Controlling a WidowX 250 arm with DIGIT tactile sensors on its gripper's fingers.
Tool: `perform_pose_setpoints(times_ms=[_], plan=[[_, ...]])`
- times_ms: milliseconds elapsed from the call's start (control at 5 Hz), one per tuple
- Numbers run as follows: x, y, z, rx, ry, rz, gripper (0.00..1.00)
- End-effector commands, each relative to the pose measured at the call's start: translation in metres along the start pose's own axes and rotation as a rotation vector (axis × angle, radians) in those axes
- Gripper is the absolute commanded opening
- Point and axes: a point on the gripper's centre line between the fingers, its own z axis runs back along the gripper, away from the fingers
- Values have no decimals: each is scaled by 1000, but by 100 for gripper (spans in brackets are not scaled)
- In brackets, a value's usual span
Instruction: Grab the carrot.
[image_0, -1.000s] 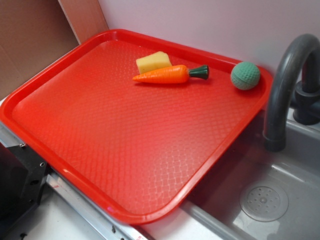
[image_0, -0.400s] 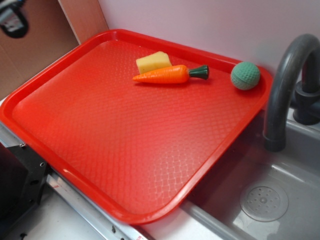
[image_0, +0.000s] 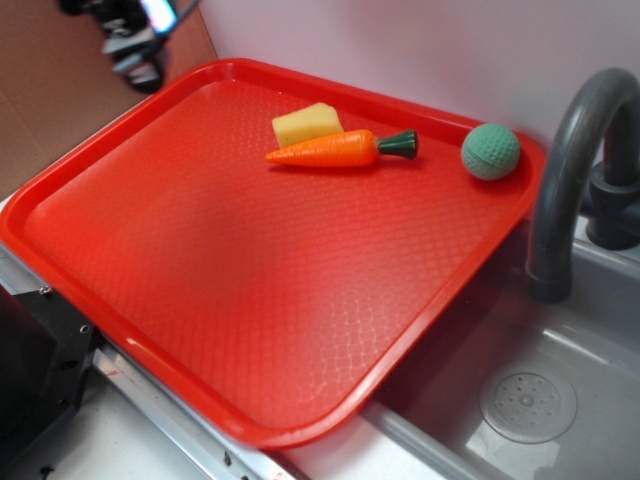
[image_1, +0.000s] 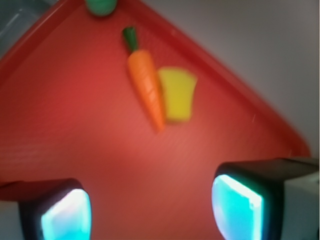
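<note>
So there's a big red tray (image_0: 250, 300) with a waffle texture taking up most of the frame, sitting on the counter (image_0: 120, 440) and overhanging the grey sink (image_0: 560, 400) at lower right. On the tray, all toward the upper right: a carrot (image_0: 335, 150) lying flat with its green cap pointing right, a yellow block (image_0: 305, 123) touching its upper side, and a green dimpled ball (image_0: 490, 151) off by the tray's right rim.

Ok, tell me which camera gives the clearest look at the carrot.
The exterior view. There the carrot is sharp, lying on the red tray with its green stem cap toward the green ball and the yellow block right behind it. The wrist view also shows the whole carrot, but motion-blurred, ahead of the open gripper.
</note>
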Motion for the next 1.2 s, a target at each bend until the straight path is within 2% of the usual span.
perform_pose_setpoints(times_ms=[0, 200, 400, 600, 800, 1000], plan=[[79, 4, -30, -46, -72, -282, 100], [99, -19, -47, -75, -49, -395, 100], [105, -32, -64, -116, -16, -421, 100], [102, -32, -82, -111, 52, -407, 100], [91, -16, -105, -80, 131, -302, 100], [84, 0, -109, -70, 142, -233, 100]])
